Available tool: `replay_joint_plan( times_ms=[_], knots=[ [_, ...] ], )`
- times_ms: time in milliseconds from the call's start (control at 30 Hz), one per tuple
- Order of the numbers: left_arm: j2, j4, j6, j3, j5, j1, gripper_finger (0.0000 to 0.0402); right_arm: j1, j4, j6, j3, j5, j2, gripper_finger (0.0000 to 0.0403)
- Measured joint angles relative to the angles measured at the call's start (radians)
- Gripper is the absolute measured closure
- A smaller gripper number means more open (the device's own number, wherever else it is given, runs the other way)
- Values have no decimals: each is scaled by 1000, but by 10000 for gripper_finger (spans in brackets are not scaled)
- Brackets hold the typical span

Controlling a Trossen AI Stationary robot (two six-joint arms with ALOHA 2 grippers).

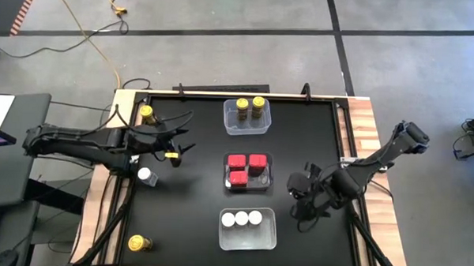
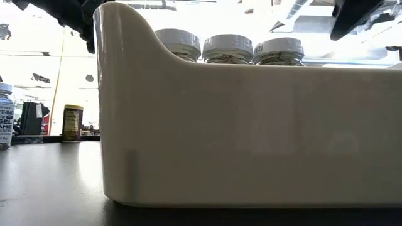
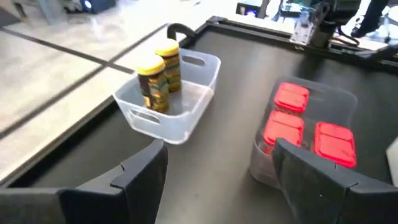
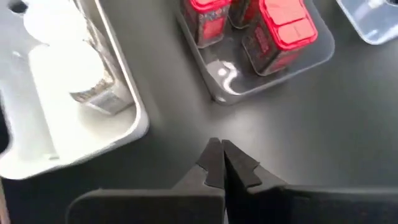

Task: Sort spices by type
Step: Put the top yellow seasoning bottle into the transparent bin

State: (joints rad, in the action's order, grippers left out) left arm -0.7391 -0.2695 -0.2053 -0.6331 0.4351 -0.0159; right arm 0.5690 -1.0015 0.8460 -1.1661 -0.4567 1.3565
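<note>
Three clear tubs stand in a row down the table's middle. The far tub holds two yellow-capped jars. The middle tub holds three red tins. The near tub holds three white-capped jars. Loose spices stand upright on the left side: a yellow-capped jar far, a white-capped jar in the middle, a yellow-capped jar near. My left gripper hovers open and empty left of the tubs. My right gripper hangs shut right of the red tins' tub, holding nothing.
Raised black rails frame the black mat. Bare mat lies between the tubs and the right rail, and between the tubs and the loose jars on the left. In the low view the near tub's wall fills most of the picture.
</note>
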Motion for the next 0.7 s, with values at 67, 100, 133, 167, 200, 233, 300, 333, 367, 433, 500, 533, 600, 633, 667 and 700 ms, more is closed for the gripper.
replay_joint_plan(
  times_ms=[67, 100, 133, 167, 200, 233, 300, 333, 367, 433, 500, 533, 600, 633, 667, 700],
  knots=[
    [0, 0, 10, -8, 0, -13, 125, -27, 44, -40, 42, -1, -34, 389],
    [0, 1, 11, -10, 0, -18, 125, -37, 60, -61, 66, -3, -50, 389],
    [0, 0, 10, -10, 0, -22, 125, -48, 82, -80, 96, -6, -67, 390],
    [0, -2, 11, -10, 0, -25, 125, -58, 106, -95, 123, -5, -86, 390],
    [0, -3, 11, -10, 0, -27, 125, -67, 129, -110, 151, -5, -106, 390],
    [-1, -2, 10, -10, 0, -27, 125, -75, 149, -119, 180, -4, -129, 390],
    [-8, 0, -3, -10, -1, -27, 125, -86, 172, -146, 231, -2, -172, 387],
    [-11, -1, -17, -10, -1, -27, 125, -92, 186, -161, 253, -2, -193, 384],
    [-17, -1, -36, -10, -1, -27, 125, -98, 192, -175, 274, -1, -216, 382],
    [-31, 0, -83, -10, 1, -27, 125, -108, 203, -213, 311, -2, -267, 379],
    [-49, 0, -124, -10, 18, -27, 125, -119, 209, -254, 350, -1, -328, 380],
    [-60, 0, -139, -10, 30, -27, 125, -128, 211, -274, 371, 2, -359, 382],
    [-85, -6, -160, -22, 42, -27, 125, -149, 246, -316, 420, 3, -431, 385],
    [-101, -6, -166, -37, 42, -27, 125, -158, 256, -335, 443, 4, -468, 385],
    [-116, -5, -166, -56, 43, -27, 125, -168, 272, -352, 467, 5, -505, 385],
    [-132, -14, -161, -79, 44, -27, 125, -177, 291, -365, 490, 7, -542, 385]
  ],
)
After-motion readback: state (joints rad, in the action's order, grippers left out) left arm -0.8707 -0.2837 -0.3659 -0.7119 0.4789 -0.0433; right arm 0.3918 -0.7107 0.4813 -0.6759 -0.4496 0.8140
